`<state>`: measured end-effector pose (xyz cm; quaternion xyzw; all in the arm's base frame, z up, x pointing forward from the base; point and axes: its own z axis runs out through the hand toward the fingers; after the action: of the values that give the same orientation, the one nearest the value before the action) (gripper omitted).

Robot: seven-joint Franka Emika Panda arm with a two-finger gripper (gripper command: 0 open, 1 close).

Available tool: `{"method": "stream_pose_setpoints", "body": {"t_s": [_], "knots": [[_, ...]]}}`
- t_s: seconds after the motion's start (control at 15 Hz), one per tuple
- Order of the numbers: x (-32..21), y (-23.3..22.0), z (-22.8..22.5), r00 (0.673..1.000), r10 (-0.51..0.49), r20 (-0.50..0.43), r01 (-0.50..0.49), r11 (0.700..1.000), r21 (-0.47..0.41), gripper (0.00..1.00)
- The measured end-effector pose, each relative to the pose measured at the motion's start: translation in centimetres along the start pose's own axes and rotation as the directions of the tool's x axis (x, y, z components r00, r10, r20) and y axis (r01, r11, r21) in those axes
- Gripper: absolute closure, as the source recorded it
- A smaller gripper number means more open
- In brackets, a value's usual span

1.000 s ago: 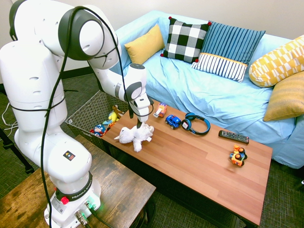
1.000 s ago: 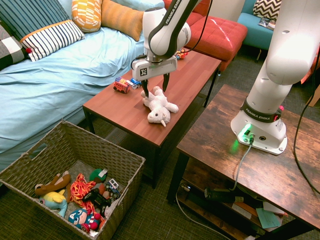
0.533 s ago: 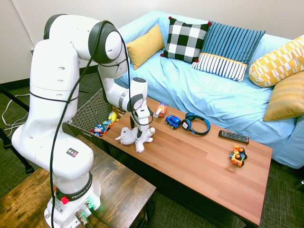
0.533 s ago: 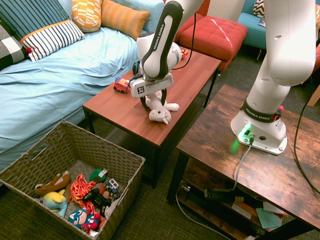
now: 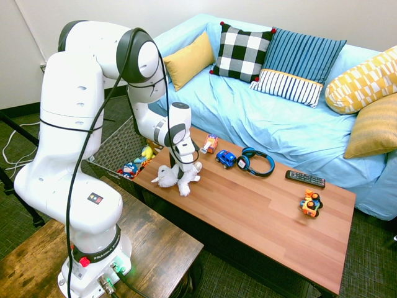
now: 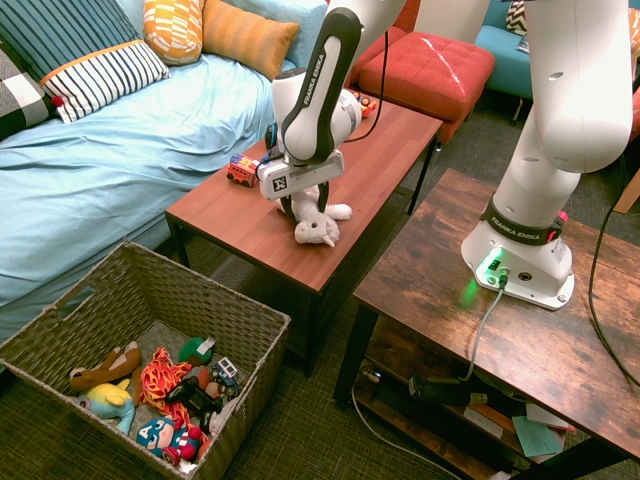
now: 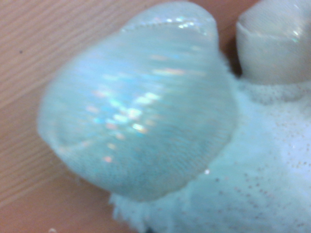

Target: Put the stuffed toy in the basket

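arm bent low, tool pressed down onto stuffed toy.

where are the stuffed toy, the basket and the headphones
stuffed toy (image 6: 318, 231): second exterior view, on its head
basket (image 6: 262, 330): second exterior view, on its woven rim
headphones (image 5: 255, 162): first exterior view, on the blue band

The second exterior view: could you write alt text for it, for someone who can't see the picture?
A white robot arm's claw presses down onto a white stuffed toy lying on a reddish wooden coffee table. A wicker basket holding other toys sits on the floor below, beside a sofa with a light blue cover.
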<state>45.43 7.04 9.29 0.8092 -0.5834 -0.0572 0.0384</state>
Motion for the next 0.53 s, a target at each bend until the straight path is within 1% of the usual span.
{"method": "stream_pose_setpoints", "body": {"t_s": [0.33,0.53], "knots": [[-0.3,0.5,0.2,0.998,-0.067,-0.014,0.068,0.997,0.033,1.00],[-0.6,0.4,-0.8,0.988,-0.152,-0.027,0.154,0.986,0.059,1.00]]}}
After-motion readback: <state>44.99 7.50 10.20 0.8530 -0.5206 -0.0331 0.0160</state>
